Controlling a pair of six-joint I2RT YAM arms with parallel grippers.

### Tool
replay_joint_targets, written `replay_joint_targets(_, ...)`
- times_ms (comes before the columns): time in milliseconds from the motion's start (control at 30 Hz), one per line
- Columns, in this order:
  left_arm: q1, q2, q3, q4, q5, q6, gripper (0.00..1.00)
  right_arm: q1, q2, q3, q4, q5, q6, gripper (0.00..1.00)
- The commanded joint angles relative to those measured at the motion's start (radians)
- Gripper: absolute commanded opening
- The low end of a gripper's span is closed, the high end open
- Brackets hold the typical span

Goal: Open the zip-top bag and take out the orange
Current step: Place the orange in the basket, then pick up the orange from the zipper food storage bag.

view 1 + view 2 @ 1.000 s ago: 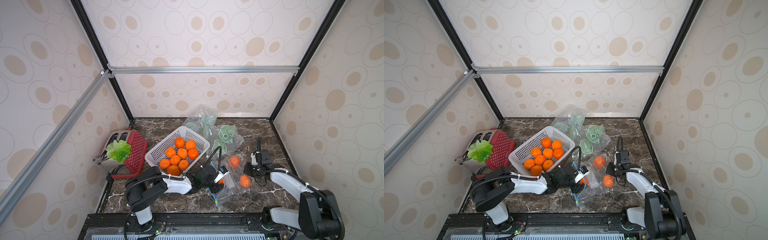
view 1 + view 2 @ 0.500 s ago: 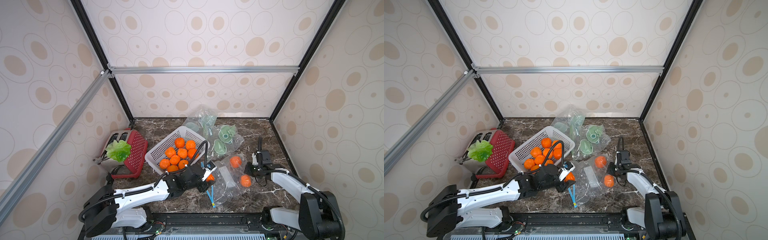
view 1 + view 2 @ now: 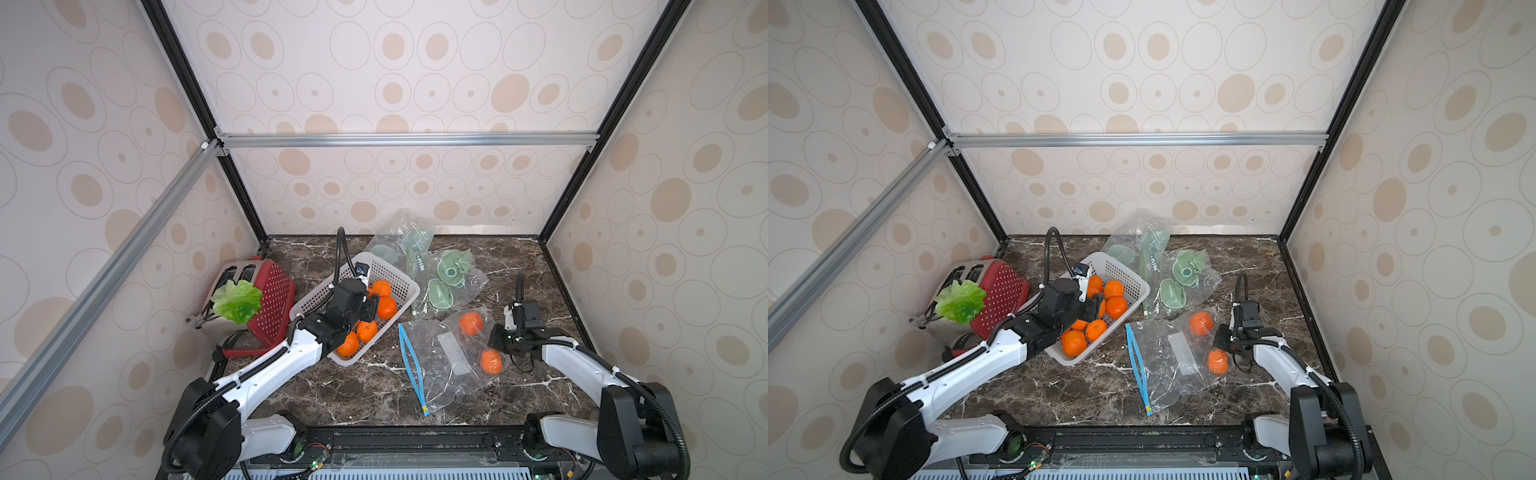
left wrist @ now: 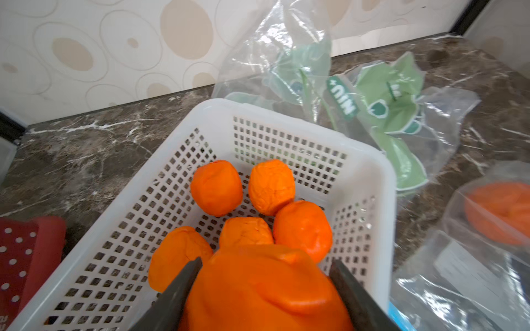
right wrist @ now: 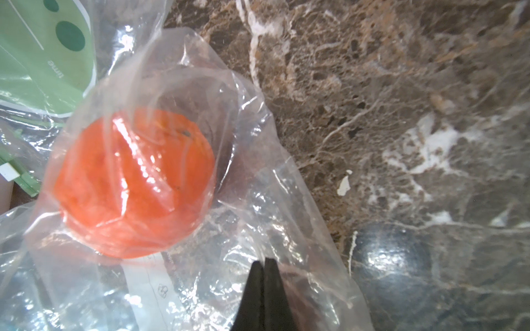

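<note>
The zip-top bag [image 3: 449,365] was a clear, crinkled film pouch lying flat on the bench [image 3: 353,395], a dark brown marble-patterned slab with white veins. A blue zip strip [image 3: 411,365] ran along the bag's mouth, which gaped slightly, and a white rectangular label [image 3: 453,353] showed on the film; its print was too small to read. Two bagged oranges [image 3: 471,323] remained inside, round and matte with faintly wrinkled skins.

The orange [image 4: 263,289] – the task item – sat between the dark, flat fingers of the left gripper [image 4: 265,262], which was clamped on it from both sides. The left arm reached forward with the gripper above the basket [image 3: 397,276], a white rectangular plastic tray with gridded, perforated walls. Several loose basket oranges [image 4: 216,187] lay on its floor.

The right arm lay low, its elbow bent, with the right gripper [image 5: 263,260] at the bag's edge between the two bagged oranges. Its black tips were pressed together against the film – whether film was trapped between them could not be told.

Behind the basket lay green-printed bags [image 3: 451,274] of glossy film; one green tag [image 4: 342,99] read "NIU+". A red toaster [image 3: 270,299] with white dots stood at the side, a ruffled lettuce leaf [image 3: 237,301] resting against it.
</note>
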Motion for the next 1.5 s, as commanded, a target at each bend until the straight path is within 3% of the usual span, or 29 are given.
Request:
replay_joint_targets(0,0.07,0.103,0.062,0.013,0.012,-0.038,0.58,-0.005,-0.004,-0.005,-0.002,-0.009,0.01,0.0)
replay_joint_targets(167,0.123,0.219,0.102,0.055,0.045,-0.022,0.68,-0.006,-0.017,-0.01,-0.008,-0.011,0.008,0.0)
replay_joint_targets(267,0.126,0.238,0.103,0.064,0.013,-0.015,0.86,-0.005,-0.025,-0.016,-0.003,-0.013,0.01,0.0)
replay_joint_targets(333,0.125,0.245,0.111,0.042,0.006,-0.015,0.93,-0.006,-0.021,-0.016,-0.003,-0.016,0.011,0.0)
replay_joint_targets(467,0.125,0.183,0.079,0.02,0.016,-0.023,0.97,-0.006,-0.016,-0.013,-0.005,-0.021,0.01,0.0)
replay_joint_targets(567,0.126,0.058,0.019,0.007,0.082,-0.017,0.93,-0.006,-0.022,-0.015,-0.006,-0.016,0.01,0.0)
replay_joint_targets(733,0.1,-0.176,-0.139,-0.001,0.354,-0.059,0.78,-0.006,-0.016,-0.009,-0.008,-0.014,0.008,0.0)
replay_joint_targets(900,-0.092,-0.299,-0.278,0.007,0.489,-0.076,0.68,-0.006,-0.01,-0.005,-0.011,-0.013,0.006,0.0)
replay_joint_targets(1067,-0.275,-0.268,-0.317,-0.013,0.49,-0.073,0.59,-0.006,-0.025,-0.005,-0.022,0.005,0.004,0.0)
replay_joint_targets(1133,-0.311,-0.224,-0.305,-0.02,0.475,-0.067,0.5,-0.006,-0.037,-0.005,-0.025,0.013,0.004,0.0)
replay_joint_targets(1233,-0.327,-0.151,-0.284,-0.02,0.467,-0.063,0.38,-0.009,-0.054,0.001,-0.04,0.019,0.004,0.0)
replay_joint_targets(1467,-0.334,-0.02,-0.273,0.032,0.463,-0.068,0.29,-0.012,-0.125,0.034,-0.102,0.038,-0.004,0.0)
